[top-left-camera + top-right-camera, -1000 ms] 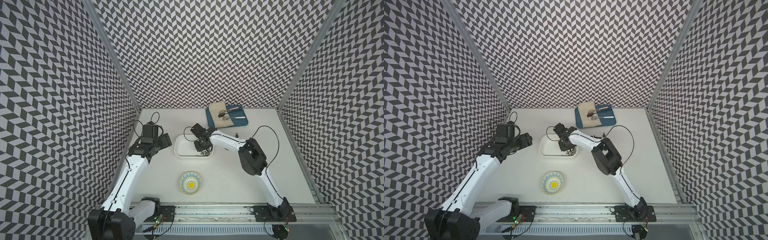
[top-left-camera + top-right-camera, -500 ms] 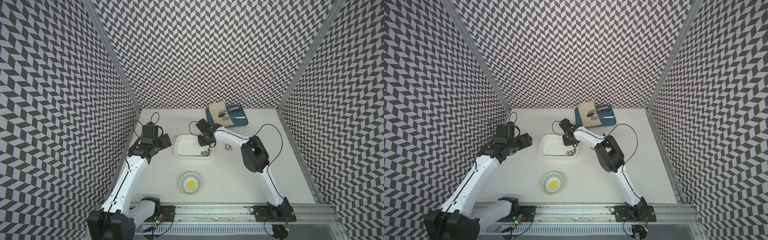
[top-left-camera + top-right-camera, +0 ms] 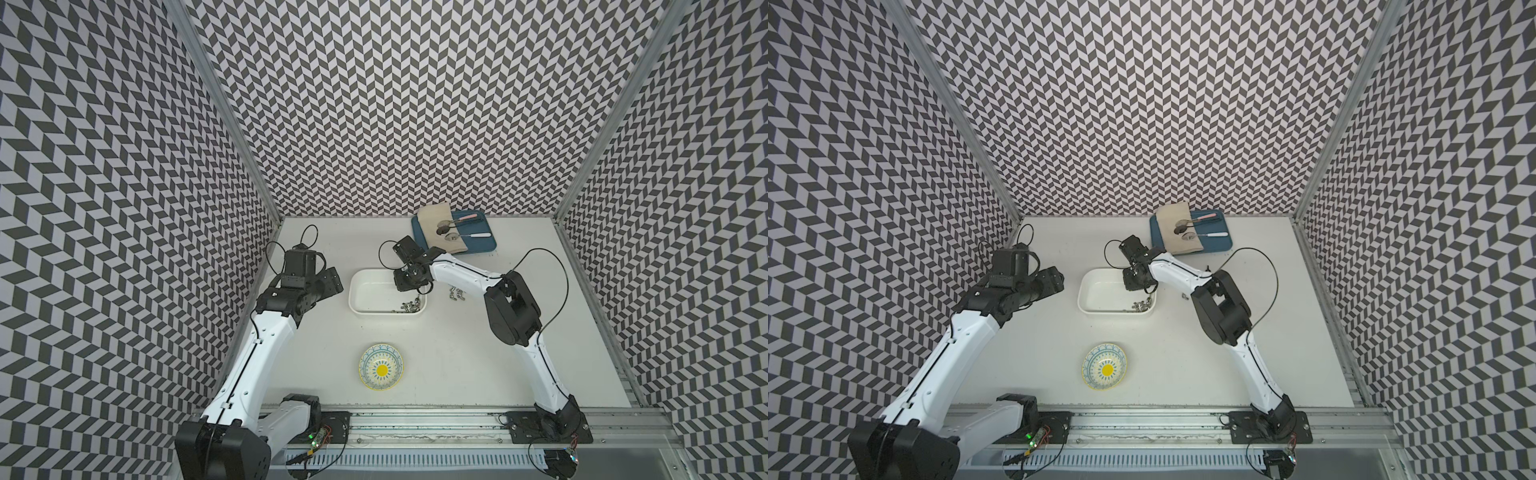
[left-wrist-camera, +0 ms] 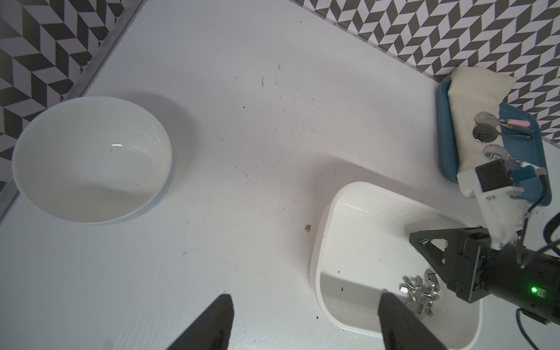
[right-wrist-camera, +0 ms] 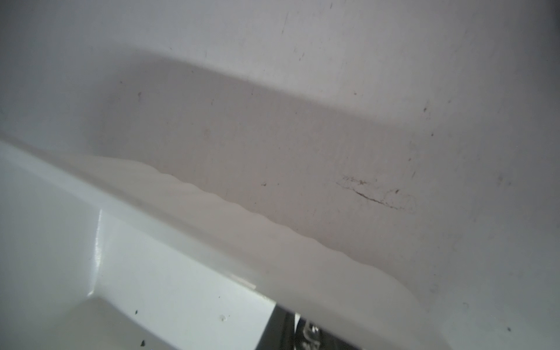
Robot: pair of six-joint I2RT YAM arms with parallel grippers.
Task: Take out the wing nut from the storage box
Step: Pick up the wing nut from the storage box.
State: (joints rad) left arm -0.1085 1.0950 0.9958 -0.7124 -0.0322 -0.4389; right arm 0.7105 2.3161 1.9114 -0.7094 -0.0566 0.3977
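The white storage box [image 3: 374, 291] [image 3: 1104, 293] sits mid-table, with several metal wing nuts [image 3: 411, 306] [image 3: 1142, 305] [image 4: 419, 292] heaped in its near right corner. My right gripper [image 3: 406, 286] [image 3: 1136, 286] hangs over the box's right end, just behind that heap. In the right wrist view only the box wall [image 5: 151, 272] and a dark finger edge with a glint of metal show, so its jaws stay unclear. My left gripper [image 4: 306, 321] [image 3: 330, 283] hovers left of the box, fingers wide apart and empty.
A few loose wing nuts [image 3: 456, 293] lie on the table right of the box. A patterned bowl [image 3: 381, 366] stands nearer the front. A blue tray [image 3: 478, 247] with cloth and spoons sits at the back. A round white bowl [image 4: 91, 157] rests by the left wall.
The right gripper rose from the wing nut heap and drew back toward the box's far right end, then held near there. The left arm stayed still.
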